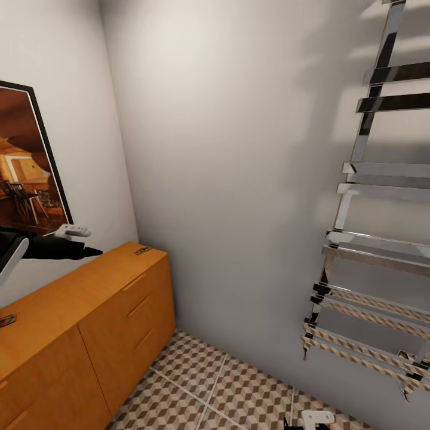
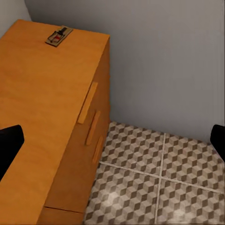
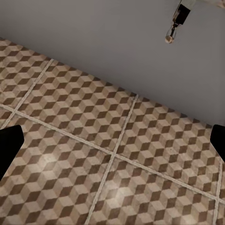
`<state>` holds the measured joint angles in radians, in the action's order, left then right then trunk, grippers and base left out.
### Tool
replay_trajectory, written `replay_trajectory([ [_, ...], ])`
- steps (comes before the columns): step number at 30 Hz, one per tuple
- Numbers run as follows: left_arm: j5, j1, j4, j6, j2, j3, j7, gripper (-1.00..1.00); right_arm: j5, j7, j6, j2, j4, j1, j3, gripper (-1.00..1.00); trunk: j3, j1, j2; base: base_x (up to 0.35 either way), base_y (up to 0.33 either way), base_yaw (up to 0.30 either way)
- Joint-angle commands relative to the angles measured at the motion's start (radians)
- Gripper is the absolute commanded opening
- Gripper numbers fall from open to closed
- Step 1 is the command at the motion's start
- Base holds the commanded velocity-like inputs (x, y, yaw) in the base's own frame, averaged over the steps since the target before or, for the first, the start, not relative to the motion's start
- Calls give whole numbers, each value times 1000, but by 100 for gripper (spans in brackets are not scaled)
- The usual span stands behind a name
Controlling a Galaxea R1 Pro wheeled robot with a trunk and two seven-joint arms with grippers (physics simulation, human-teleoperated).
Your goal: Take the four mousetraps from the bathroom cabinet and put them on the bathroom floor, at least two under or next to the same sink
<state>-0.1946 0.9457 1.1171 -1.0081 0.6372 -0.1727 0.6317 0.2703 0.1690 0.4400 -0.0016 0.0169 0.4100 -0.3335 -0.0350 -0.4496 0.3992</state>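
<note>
Two mousetraps show on top of the cabinet (image 1: 89, 298): the far mousetrap (image 1: 143, 251) lies at the back corner near the wall, its long axis slanting across the top, and the near mousetrap (image 1: 7, 321) lies at the head view's left edge. No writing on them is legible. The left pincer (image 1: 89, 251) hovers over the cabinet top, fingers spread wide. The right pincer (image 3: 112, 140) hangs above the bathroom floor (image 1: 239, 388), also spread apart.

cabinet (image 1: 89, 298) top mostly free | floor (image 1: 227, 382) open | towel rail (image 1: 370, 239) rt, prob. clear
</note>
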Motion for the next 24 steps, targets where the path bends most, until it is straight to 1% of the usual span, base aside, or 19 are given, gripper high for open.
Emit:
replay_trajectory([
  [1,-6,1,5,-5,1,-6,10,100,7,3,2,0,0,0,-9,100,0,0,1,0,0,0],
  [3,-6,1,16,-3,1,-12,36,100,7,3,2,0,0,1,-9,100,0,0,1,0,0,0],
  [4,-5,1,35,2,3,-18,75,100,7,3,2,0,0,1,-9,100,0,0,1,0,0,0],
  [7,-5,1,49,5,6,-22,95,100,7,3,2,0,0,0,-9,100,0,0,1,0,0,0],
  [18,-5,1,59,6,7,-28,106,100,7,3,2,1,0,0,-10,100,0,0,1,20,4,0],
  [22,-5,1,60,6,7,-47,106,100,7,3,2,2,0,0,-10,100,0,0,1,179,119,0],
  [24,-5,1,60,5,8,-63,106,100,7,3,2,2,0,0,-9,100,0,0,1,221,172,0],
])
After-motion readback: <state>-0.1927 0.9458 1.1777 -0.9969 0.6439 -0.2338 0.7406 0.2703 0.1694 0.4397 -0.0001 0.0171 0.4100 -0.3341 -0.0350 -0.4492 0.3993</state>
